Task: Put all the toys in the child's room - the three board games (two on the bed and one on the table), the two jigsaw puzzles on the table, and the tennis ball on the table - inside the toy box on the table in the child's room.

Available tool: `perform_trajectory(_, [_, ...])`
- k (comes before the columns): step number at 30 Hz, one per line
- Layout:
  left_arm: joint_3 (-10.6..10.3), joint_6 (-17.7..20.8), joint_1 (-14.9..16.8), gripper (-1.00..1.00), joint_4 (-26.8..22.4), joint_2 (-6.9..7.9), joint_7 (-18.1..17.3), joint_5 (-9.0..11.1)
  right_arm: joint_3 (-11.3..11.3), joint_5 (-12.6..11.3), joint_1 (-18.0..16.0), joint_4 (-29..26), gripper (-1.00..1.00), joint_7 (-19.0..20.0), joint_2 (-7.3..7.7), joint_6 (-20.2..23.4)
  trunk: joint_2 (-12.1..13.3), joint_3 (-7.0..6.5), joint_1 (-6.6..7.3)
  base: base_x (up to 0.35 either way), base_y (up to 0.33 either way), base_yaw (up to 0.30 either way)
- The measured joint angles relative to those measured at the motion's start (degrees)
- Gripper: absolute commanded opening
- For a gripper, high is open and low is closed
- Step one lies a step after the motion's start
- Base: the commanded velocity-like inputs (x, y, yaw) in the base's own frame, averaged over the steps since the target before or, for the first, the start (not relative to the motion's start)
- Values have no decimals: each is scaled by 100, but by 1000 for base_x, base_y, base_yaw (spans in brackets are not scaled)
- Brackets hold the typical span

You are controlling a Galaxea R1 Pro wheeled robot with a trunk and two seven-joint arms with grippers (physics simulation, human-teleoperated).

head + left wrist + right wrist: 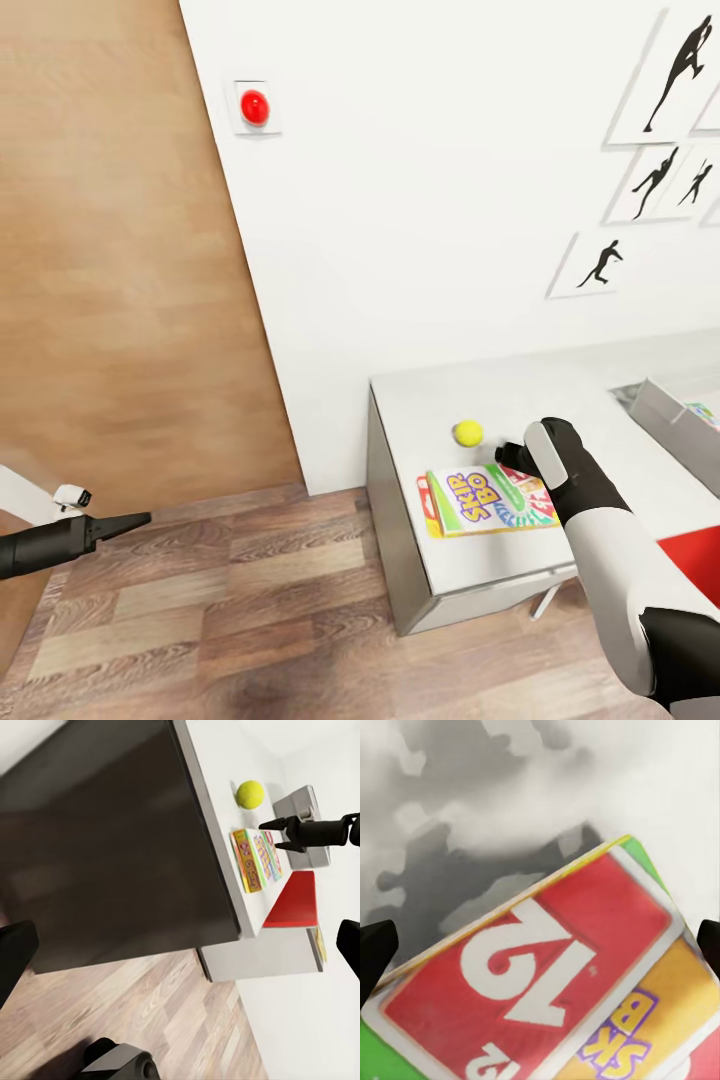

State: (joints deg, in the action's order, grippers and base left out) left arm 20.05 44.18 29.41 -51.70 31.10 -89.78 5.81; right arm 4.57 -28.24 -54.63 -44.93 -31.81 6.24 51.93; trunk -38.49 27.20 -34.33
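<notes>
A yellow tennis ball (467,433) lies on the white table (440,395) near its left end. Just in front of it lies a colourful Skip-Bo board game box (478,503), flat on the top. My right gripper (507,455) hovers over the box's far edge, beside the ball, open and holding nothing. In the right wrist view the box (555,975) is close below, between the spread fingertips (375,960). The left wrist view shows the ball (250,793), the box (256,859) and the open right gripper (271,835). My left gripper (135,520) hangs over the floor, open and empty.
A grey toy box (668,410) stands on the table to the right, with something colourful inside. A flat red item (695,560) lies at the table's near right. A white wall with pictures runs behind, a wooden panel stands to the left, and wood floor lies in front.
</notes>
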Motion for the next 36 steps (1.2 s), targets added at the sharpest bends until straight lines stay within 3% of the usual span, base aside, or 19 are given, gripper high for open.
perform_trajectory(36, [-1, 6, 0, 100, 0, 9, 0, 1, 5, -7, 0, 0, 100, -1, 0, -2, 0, 0, 0, -41, 94, 0])
